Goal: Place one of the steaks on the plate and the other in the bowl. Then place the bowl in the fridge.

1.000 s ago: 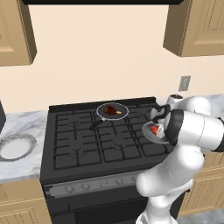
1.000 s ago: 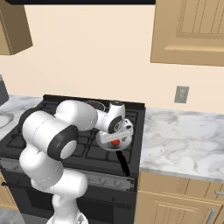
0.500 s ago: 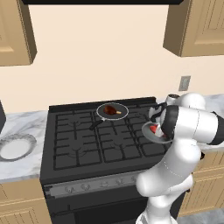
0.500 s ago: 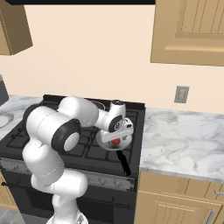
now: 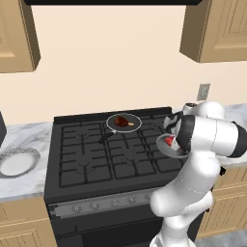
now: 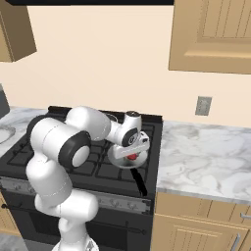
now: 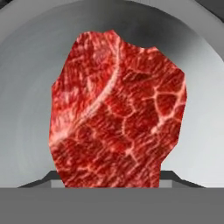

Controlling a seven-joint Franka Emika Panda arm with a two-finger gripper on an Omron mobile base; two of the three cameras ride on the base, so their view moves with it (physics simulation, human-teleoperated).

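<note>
The bright red steak (image 7: 118, 109) lies in a grey frying pan (image 7: 26, 87) at the stove's front right. My gripper (image 7: 111, 179) reaches straight down into that pan (image 5: 161, 147), and its fingertips (image 7: 51, 178) press against the steak's two sides. From the right base, the hand (image 6: 131, 153) stands over the red steak (image 6: 131, 157). The dark reddish-brown steak (image 5: 123, 120) rests in a second pan (image 5: 135, 126) on a back burner. The silvery plate (image 5: 17, 161) sits on the left counter, far from the gripper. The bowl and the fridge are out of view.
The black stove top (image 5: 96, 154) lies between the two pans. The front pan's black handle (image 6: 139, 184) sticks out toward the stove's front edge. A marble counter (image 6: 206, 157) runs to the right, with wooden cabinets (image 6: 215, 34) overhead.
The fingers have closed in from wide open onto the red steak. The arm has shifted slightly; the red steak and its pan have moved a little too, while the back pan and the brown steak have stayed put.
</note>
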